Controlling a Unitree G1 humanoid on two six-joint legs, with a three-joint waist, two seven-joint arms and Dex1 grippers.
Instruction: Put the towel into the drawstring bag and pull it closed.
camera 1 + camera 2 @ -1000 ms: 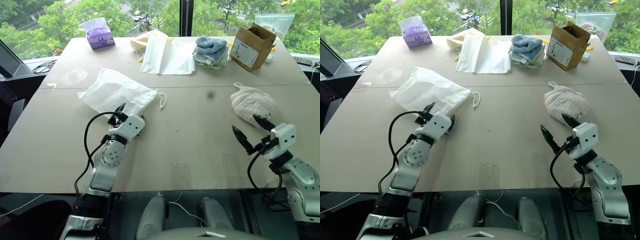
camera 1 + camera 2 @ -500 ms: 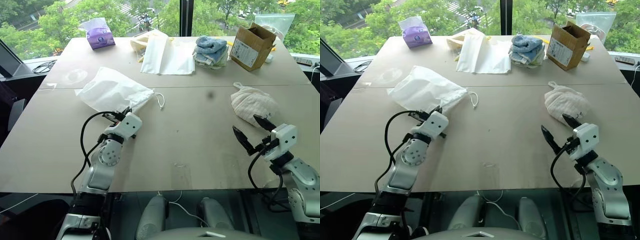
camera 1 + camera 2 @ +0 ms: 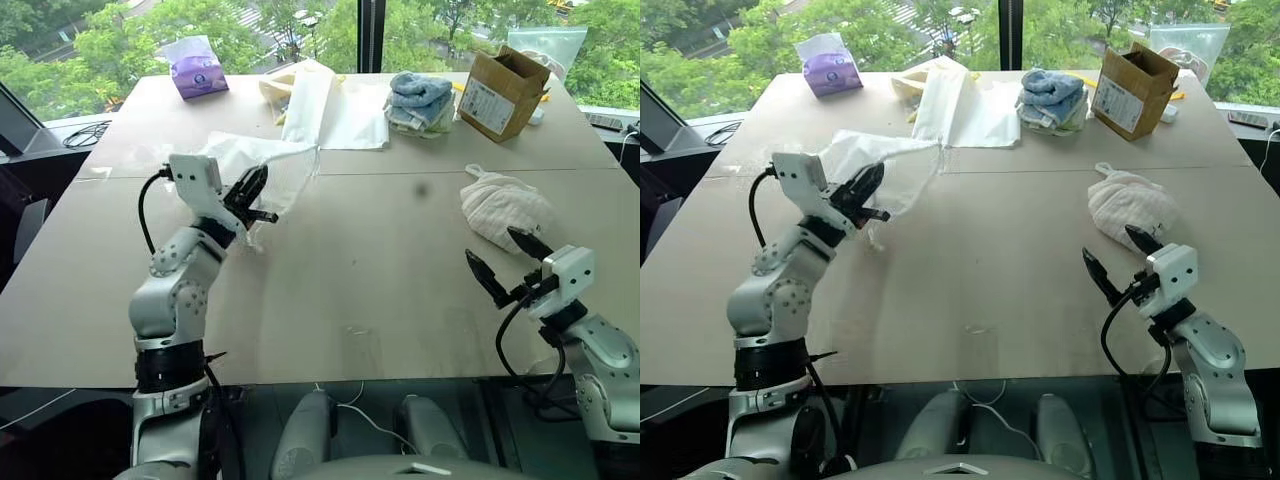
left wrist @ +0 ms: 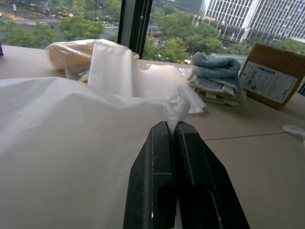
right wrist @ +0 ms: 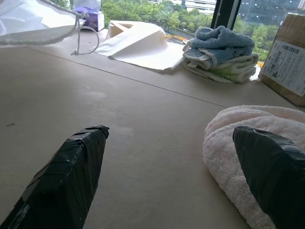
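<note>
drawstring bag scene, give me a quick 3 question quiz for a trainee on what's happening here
1. True or false: the left gripper is shut on the drawstring bag.
2. Where is the towel? A) inside the bag B) on the table just beyond the right gripper C) on the cardboard box
3. Fill in: the right gripper's fingers are ____.

Key
1. True: the closed fingers pinch the thin white fabric and hold it lifted.
2. B: it lies bunched on the table, not touched by the gripper.
3. Open, holding nothing.
</note>
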